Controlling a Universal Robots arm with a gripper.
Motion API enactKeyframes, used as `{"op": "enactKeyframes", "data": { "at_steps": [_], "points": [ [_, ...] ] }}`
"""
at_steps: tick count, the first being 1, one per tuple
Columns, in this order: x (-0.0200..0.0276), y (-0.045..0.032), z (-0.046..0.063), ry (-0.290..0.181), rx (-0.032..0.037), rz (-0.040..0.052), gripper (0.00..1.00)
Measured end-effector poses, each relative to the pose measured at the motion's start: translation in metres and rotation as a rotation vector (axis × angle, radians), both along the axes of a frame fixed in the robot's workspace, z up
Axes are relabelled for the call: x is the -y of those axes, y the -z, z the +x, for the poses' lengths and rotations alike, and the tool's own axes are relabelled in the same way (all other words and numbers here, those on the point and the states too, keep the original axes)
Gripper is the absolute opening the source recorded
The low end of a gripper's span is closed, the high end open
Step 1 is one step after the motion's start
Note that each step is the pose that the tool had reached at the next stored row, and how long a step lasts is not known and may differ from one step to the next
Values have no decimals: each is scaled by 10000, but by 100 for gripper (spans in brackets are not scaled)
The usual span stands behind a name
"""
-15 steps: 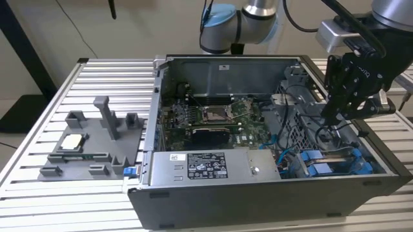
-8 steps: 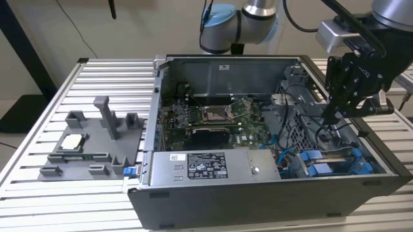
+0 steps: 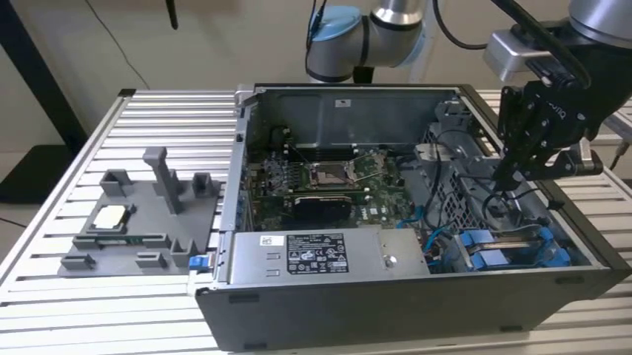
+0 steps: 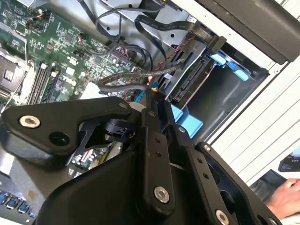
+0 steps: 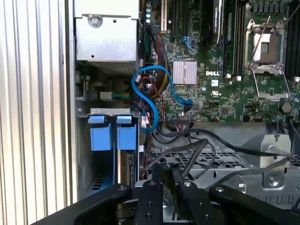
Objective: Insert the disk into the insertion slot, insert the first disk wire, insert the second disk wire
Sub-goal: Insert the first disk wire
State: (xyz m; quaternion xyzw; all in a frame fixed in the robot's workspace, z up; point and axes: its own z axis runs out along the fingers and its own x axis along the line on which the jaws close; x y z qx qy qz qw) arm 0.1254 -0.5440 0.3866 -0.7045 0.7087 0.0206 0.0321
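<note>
The disk (image 4: 190, 84), silver-grey in its blue carrier (image 4: 187, 121), sits inside the insertion slot (image 4: 225, 101) at the case's front corner. In the exterior view the blue carrier (image 3: 493, 251) lies low in the bay at the exterior view's right. My gripper (image 4: 151, 93) hovers just above the disk's end, fingers drawn together on a thin black disk wire (image 4: 122, 82) that runs across the fingertips. In the first wrist view the fingers (image 5: 154, 176) stand over black wires (image 5: 187, 152), beside the carrier's blue tabs (image 5: 108, 136). In the exterior view the gripper (image 3: 505, 177) hangs over the bay.
The case holds a motherboard (image 3: 326, 181), a labelled power-supply box (image 3: 316, 255) and a looping blue cable (image 5: 154, 89). A grey fixture tray (image 3: 138, 222) with upright posts lies on the slatted table (image 3: 79, 310). A person's hand (image 4: 286, 197) rests outside the case.
</note>
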Motion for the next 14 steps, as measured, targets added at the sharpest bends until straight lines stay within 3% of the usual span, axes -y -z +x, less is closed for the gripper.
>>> {"op": "enactKeyframes", "data": {
  "at_steps": [14],
  "points": [
    [125,43,81,-1,-4,-2,19]
  ]
}}
